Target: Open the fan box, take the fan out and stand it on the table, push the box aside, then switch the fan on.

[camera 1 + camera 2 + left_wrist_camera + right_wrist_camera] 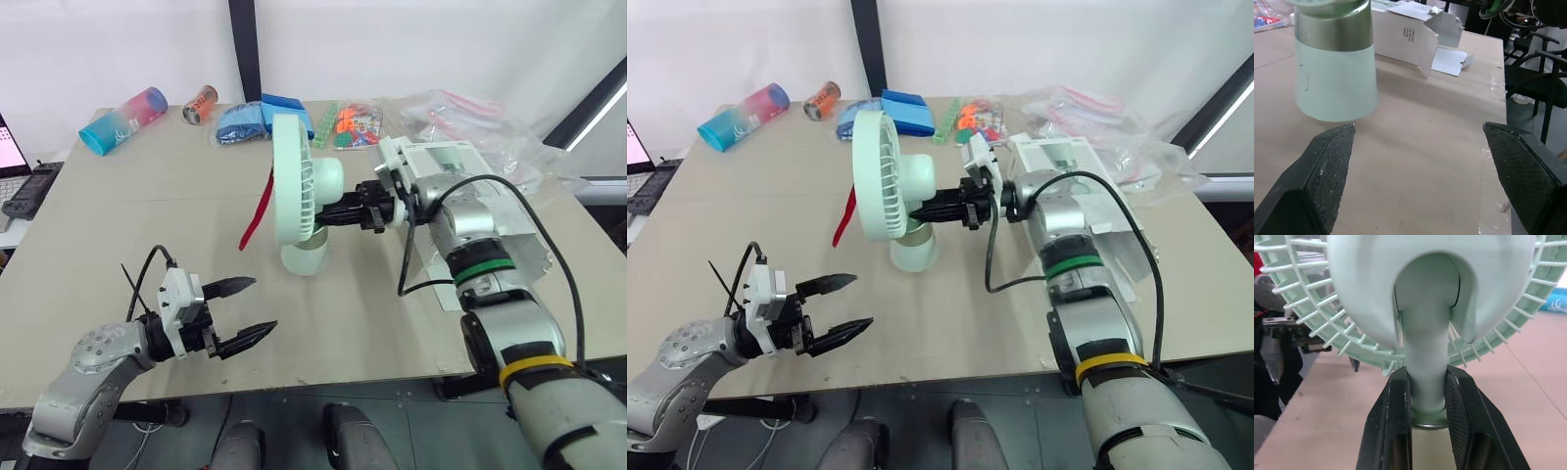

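Your left gripper (263,305) hovers over the beige tabletop (118,215) near its front edge, black fingers spread wide and empty. To its right, the pale green plastic fan (304,191) is held upright just above the table. Your right gripper (1427,373) has its fingers clamped on the fan's neck. The white cardboard box (446,157) lies behind that arm, flaps open.

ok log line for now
fan held upright just above table | right tool shut on fan neck | left tool open above table | box open, right of fan

Lab workspace — table (127,225), laptop (8,149), chair (1542,81)
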